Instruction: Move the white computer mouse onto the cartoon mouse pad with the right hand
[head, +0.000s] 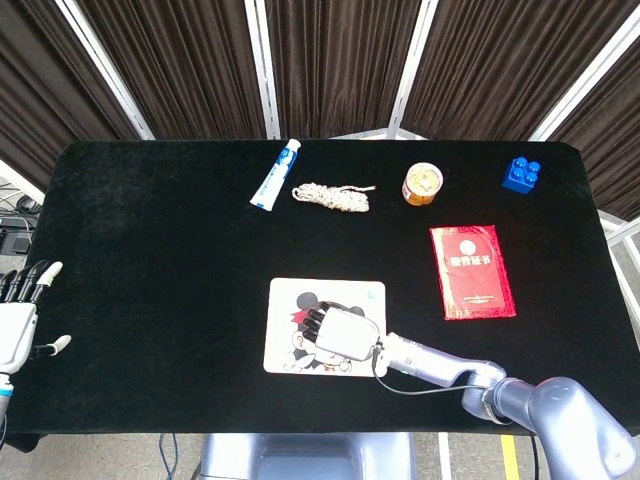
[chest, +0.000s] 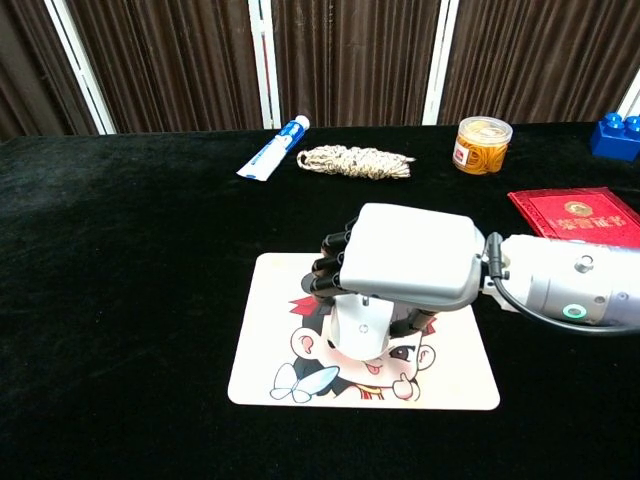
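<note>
- On the cartoon mouse pad (chest: 270, 365), near the front edge of the black worktop (chest: 120, 260), the right hand (chest: 405, 255) sits palm-down over the white computer mouse (chest: 362, 327); its dark fingers (chest: 325, 262) curl down around the mouse, which shows beneath the palm against the printed face, so the hand grips it.
- Whether the mouse touches the pad or hangs just above it cannot be told.
- Over the worktop's edge, well to the left of the pad, the left hand (head: 20, 320) hangs with fingers spread and nothing in it.
- To the right of the pad and a little farther back lies a red booklet (head: 471, 271).
- Beyond the pad, near the far edge, lie a toothpaste tube (head: 276, 174), a coiled rope (head: 333, 195) beside it, a small jar (head: 422, 184), and, farthest right, a blue toy block (head: 522, 174).
</note>
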